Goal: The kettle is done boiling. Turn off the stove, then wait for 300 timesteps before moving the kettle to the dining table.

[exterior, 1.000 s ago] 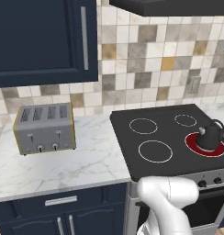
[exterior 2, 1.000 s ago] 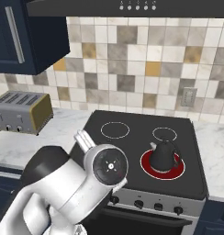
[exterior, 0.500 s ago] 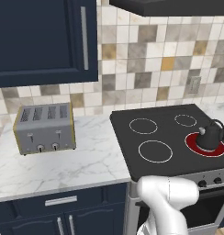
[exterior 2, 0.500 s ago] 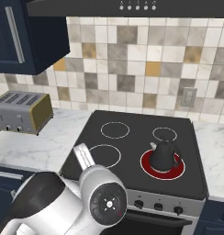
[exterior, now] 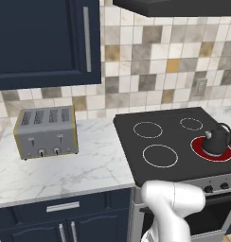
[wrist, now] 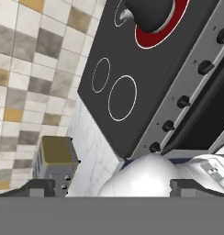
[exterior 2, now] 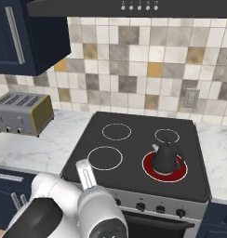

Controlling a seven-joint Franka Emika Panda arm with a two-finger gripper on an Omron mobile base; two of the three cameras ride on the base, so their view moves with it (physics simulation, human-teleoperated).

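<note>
Black glass stove (exterior: 179,137) with kettle (exterior: 216,141) on its glowing red near-right burner (exterior: 199,144).
Left base view: toaster (exterior: 46,132) on marble counter (exterior: 65,165), left of the stove. Right base view: kettle (exterior 2: 165,157) upright on the burner. Hand view: fingers (wrist: 40,187) stand wide apart, holding nothing; oven knobs (wrist: 183,101) nearby.

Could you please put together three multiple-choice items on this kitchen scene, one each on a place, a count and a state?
1. Where does the kettle stand?
A. on the toaster
B. on the front right burner
C. on the counter

2. How many burner rings does the stove show?
A. two
B. six
C. four

3. What state is the burner under the kettle in?
A. glowing red
B. dark
C. covered by a pan

Key: 1 B, it sits on the front right ring; 2 C, four rings count out; 3 A, red shows around its base.
</note>
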